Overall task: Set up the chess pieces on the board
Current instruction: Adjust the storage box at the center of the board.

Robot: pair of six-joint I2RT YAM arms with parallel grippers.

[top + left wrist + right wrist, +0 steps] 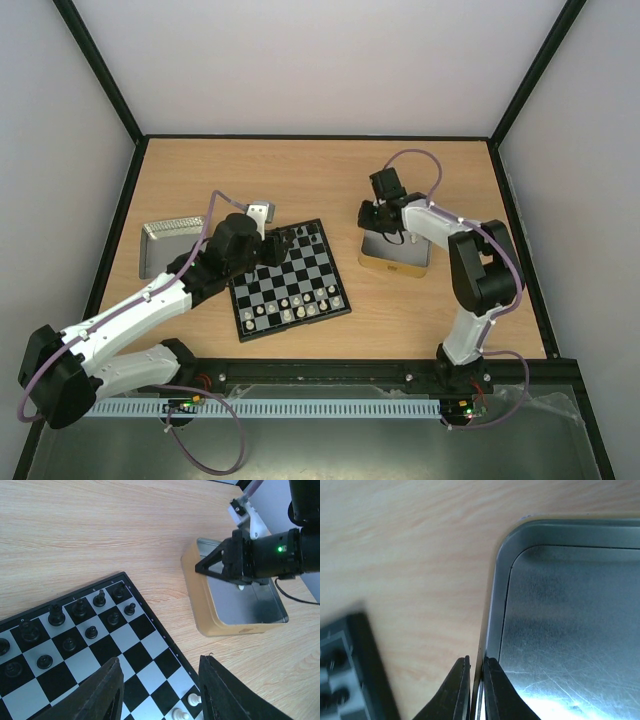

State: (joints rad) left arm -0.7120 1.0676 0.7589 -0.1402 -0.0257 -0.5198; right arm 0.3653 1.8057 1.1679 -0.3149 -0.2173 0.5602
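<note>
The board (303, 276) lies at mid-table; it also shows in the left wrist view (145, 647). Black chess pieces (297, 238) stand along its far rows (80, 609). White chess pieces (290, 308) stand along its near rows, and two show at the corner (192, 698). My left gripper (272, 248) hangs open and empty over the board's far side. My right gripper (384, 226) is shut, its fingers astride the left wall of the gold-rimmed tray (492, 605), one finger outside and one inside (476, 659).
The gold-rimmed tray (392, 268) sits right of the board (200, 615), and its floor looks bare apart from a small white speck under the right gripper (241, 586). A silver tray (168, 229) lies at the left. Black frame rails border the table.
</note>
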